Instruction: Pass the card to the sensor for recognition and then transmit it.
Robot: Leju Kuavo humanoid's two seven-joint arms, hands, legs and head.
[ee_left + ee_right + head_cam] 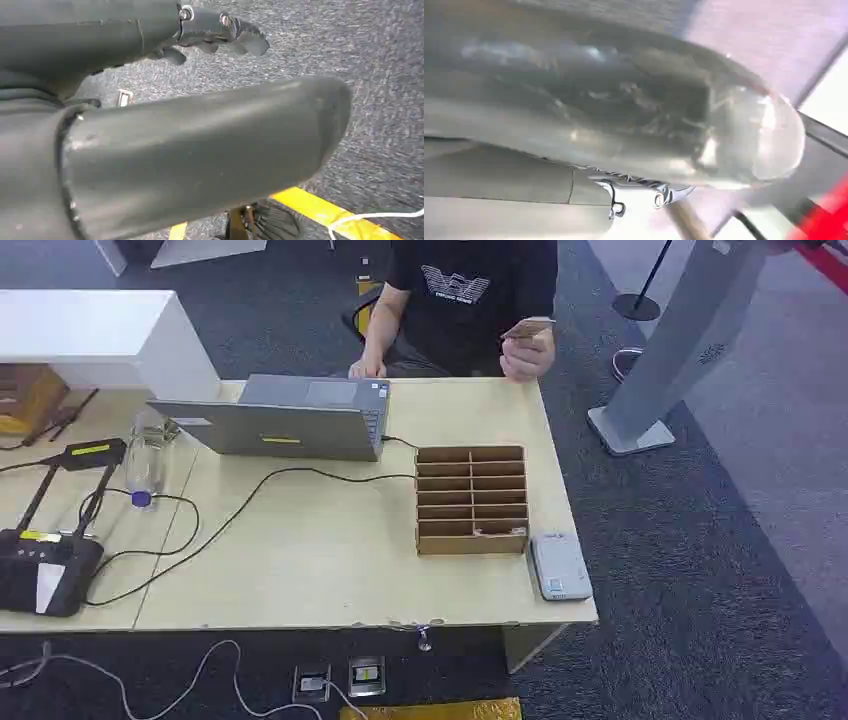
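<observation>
While a person's hand (527,352) is offering the card (526,330) at upper centre, both robot hands, left (210,125) and right (634,120), are hanging empty with fingers apart; a late reach risks fumbling it.

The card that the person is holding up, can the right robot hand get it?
Probably not yet. The card is in the person's hand beyond the table's far edge, and the right robot hand isn't over the table.

a grey laptop (285,420) sits beside a cardboard slotted box (471,499); a clear bottle (146,462) stands near black cables (200,530).
</observation>
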